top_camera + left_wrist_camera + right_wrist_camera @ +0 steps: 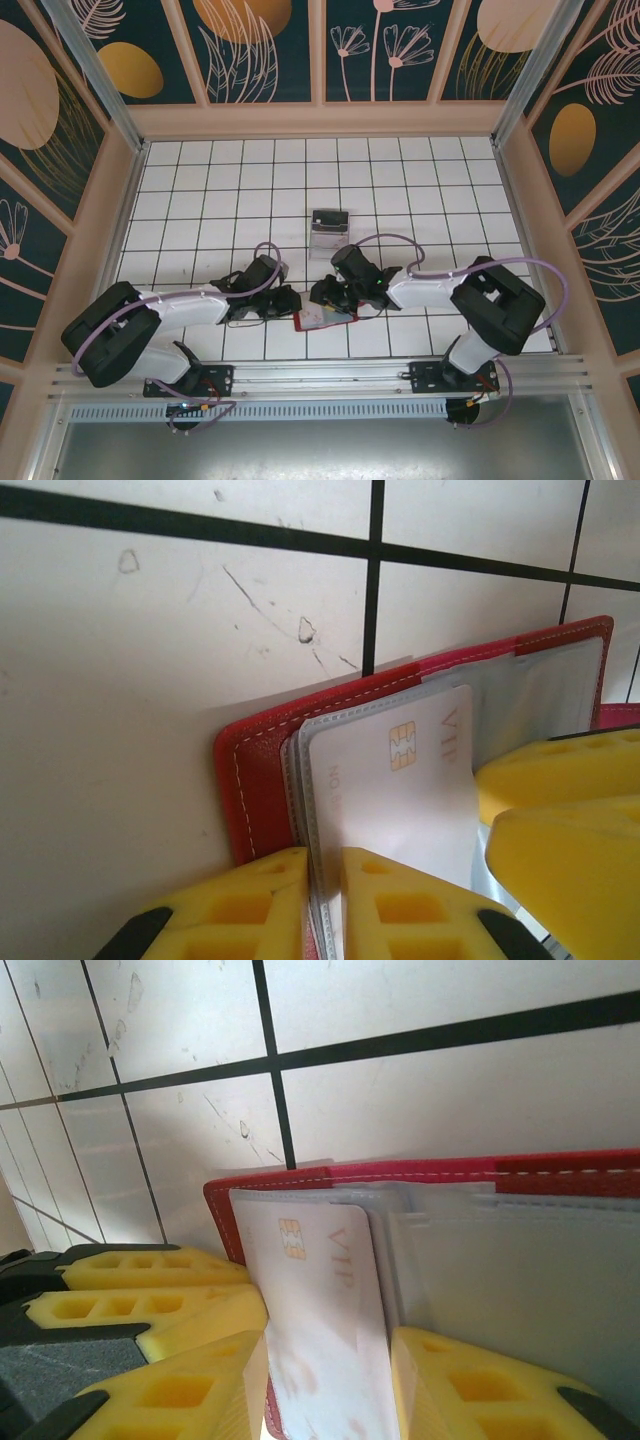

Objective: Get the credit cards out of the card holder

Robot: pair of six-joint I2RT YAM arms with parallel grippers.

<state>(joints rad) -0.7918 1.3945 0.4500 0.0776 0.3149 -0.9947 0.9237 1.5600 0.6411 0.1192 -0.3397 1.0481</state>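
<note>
**Top view.** Recorded one red card holder (325, 318), lying open and flat on the white tiled table (200, 180), near the front edge between the two arms. Left gripper (288, 300) at its left end, right gripper (325, 292) at its upper edge, close together. Counted one clear box (330, 228) farther back, well apart from the holder. Two purple cables (262, 246) looped along the arms.

**Left wrist view.** Found the left gripper (322, 900) pinched nearly closed on the holder's (262, 780) near edge, with the grey pocket leaves caught in the narrow slot between two yellow fingers (250, 905). Counted one credit card (400, 790), pale, with gold chip and "VIP" lettering, lying against the grey pockets. Cannot tell how far out of a pocket. Right gripper's two yellow fingers (570, 780) crowding in from the right, covering the card's lower corner.

**Right wrist view.** Right gripper (328, 1380) part open, one yellow finger (480, 1390) toward each long edge of the same card (320, 1290), not gripping it. Holder (560, 1175) underneath, red rim on top, grey pockets to the right. Left gripper's fingers (140, 1270) just beside, at left.
</note>
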